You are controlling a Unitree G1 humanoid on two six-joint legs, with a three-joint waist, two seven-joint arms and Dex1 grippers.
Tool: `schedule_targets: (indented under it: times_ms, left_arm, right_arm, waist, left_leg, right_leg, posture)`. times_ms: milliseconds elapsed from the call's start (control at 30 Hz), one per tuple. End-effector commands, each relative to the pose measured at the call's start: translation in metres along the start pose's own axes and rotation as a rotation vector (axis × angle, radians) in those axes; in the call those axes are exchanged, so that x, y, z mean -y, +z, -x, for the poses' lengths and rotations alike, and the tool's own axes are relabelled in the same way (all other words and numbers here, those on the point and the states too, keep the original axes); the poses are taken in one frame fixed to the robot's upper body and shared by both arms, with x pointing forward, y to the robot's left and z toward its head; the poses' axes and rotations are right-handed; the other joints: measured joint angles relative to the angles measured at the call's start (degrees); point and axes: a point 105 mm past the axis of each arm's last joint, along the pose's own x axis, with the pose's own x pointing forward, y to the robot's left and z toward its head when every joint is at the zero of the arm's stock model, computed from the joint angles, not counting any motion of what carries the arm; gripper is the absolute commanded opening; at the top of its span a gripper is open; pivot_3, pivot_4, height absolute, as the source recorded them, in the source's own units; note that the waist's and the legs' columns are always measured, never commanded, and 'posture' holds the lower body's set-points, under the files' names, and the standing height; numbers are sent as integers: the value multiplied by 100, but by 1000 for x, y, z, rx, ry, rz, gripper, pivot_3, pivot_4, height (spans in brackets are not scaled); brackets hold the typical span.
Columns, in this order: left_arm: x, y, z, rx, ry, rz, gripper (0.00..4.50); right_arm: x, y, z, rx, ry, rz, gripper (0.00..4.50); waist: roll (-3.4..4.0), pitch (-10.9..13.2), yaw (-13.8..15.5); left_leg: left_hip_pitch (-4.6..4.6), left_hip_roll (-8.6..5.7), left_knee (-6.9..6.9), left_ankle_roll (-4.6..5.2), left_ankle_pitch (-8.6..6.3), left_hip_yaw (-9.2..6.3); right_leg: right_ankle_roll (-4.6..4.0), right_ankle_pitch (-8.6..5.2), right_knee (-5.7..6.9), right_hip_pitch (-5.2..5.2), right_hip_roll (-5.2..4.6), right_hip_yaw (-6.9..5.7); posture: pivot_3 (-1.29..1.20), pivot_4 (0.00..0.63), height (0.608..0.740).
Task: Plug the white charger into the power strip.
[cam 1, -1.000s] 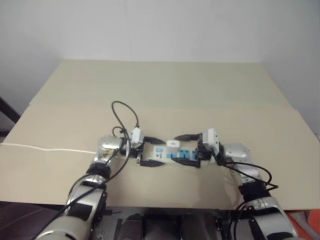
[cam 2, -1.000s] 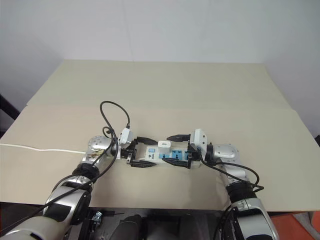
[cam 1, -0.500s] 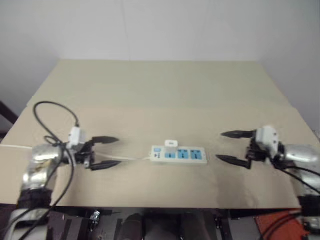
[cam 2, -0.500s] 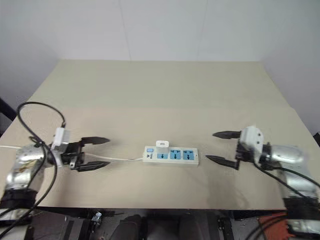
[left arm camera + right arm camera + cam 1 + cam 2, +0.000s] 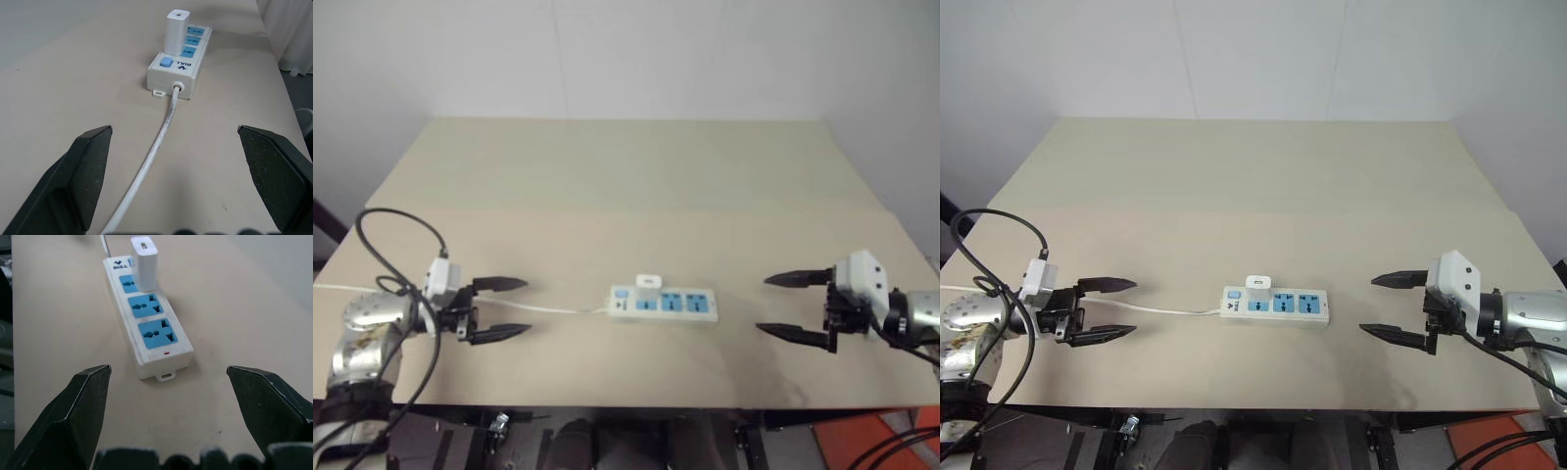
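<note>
— Where was the charger?

— Standing upright in the socket of the strip nearest the switch end, mid-tabletop. To my eye the plugging looked done.

— And your jaws?

— Both sets were spread wide, holding nothing. My left gripper and right gripper hung well apart from the strip, one off each end, probably to leave it undisturbed.

— Which way did things run?

— The strip's long axis lay left to right across in front of me, sockets up, cord leaving toward my left. The charger's long axis pointed straight up.
</note>
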Motion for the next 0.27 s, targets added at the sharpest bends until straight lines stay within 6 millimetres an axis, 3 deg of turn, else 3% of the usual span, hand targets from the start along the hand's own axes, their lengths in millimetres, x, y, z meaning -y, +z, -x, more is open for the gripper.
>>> schedule_targets:
  times_ms: [33, 267]
  left_arm:
    - [-3, 11, -3, 21, -9, -45, 4488]
    - [-6, 11, -5, 18, -14, -51, 4488]
  right_arm:
    - [6, 12, 8, -28, -8, -63, 4500]
    - [6, 15, 7, -46, -40, -6, 4500]
  waist:
    - [0, 0, -3]
    - [0, 0, 2]
  left_leg:
    - [0, 0, 0, 0, 0, 0]
    - [-14, 0, 0, 0, 0, -1]
  right_leg:
    - [0, 0, -1, 0, 0, 0]
    - [1, 0, -2, -10, 0, -2]
  posture:
    - [0, 150, 740]
    - [0, 150, 740]
